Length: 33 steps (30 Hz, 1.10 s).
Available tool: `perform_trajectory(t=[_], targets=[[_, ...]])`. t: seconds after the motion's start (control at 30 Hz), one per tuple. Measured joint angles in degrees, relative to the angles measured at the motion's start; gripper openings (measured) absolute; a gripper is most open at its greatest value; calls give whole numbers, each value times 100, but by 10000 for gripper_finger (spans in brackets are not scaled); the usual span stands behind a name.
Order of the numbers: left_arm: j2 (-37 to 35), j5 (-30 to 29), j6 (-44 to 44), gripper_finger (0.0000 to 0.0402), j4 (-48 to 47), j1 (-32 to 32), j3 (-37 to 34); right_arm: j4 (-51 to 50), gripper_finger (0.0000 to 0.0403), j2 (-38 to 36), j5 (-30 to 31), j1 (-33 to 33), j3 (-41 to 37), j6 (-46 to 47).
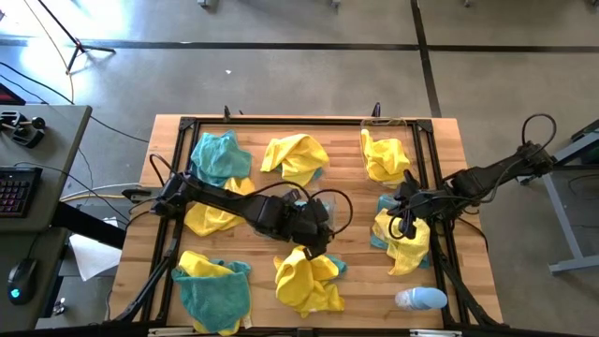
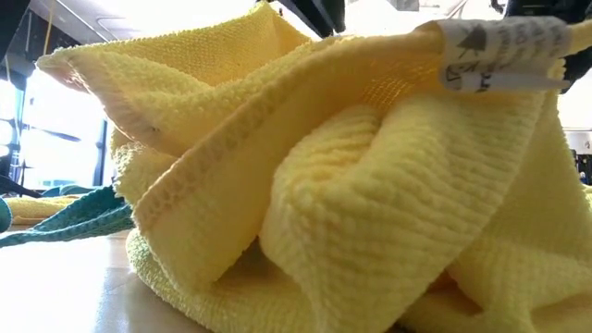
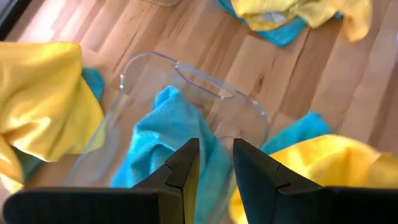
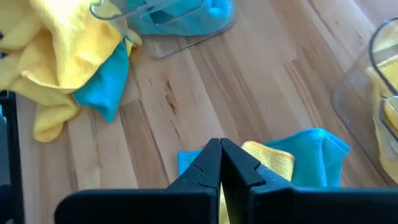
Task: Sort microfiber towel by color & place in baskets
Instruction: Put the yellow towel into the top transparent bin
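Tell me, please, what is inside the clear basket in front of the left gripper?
A teal-blue towel lies bunched inside the clear basket, by the left gripper. Its lower folds and the basket's floor are covered, so anything beneath cannot be seen.

A white care tag sewn on the yellow microfiber towel carries printed symbols and lettering, too blurred to read.

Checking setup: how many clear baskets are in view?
2. One basket sits mid-table under the left gripper, holding a teal towel; the other basket is near the top right of the table's framed area in the high view, holding a yellow towel. Towels may hide more.
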Motion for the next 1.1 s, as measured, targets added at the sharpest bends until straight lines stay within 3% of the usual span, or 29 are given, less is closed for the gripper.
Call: perform_trajectory(t=[0.23,0.47,0.6,0.87,1.1], targets=[[-52,193,1017,87,-205,169,-2,-339,0,582,35,144,508,633],[-134,595,2067,87,-138,398,-308,-922,0,1299,42,672,920,1940],[-654,789,2293,87,342,517,-1274,-982,0,1592,41,984,1042,2685],[-2702,1004,2162,87,2384,575,-3954,-1105,0,1976,39,1283,1063,3596],[-4036,1005,1903,87,3121,518,-5280,-1573,6,2208,-199,1118,1063,3740]])
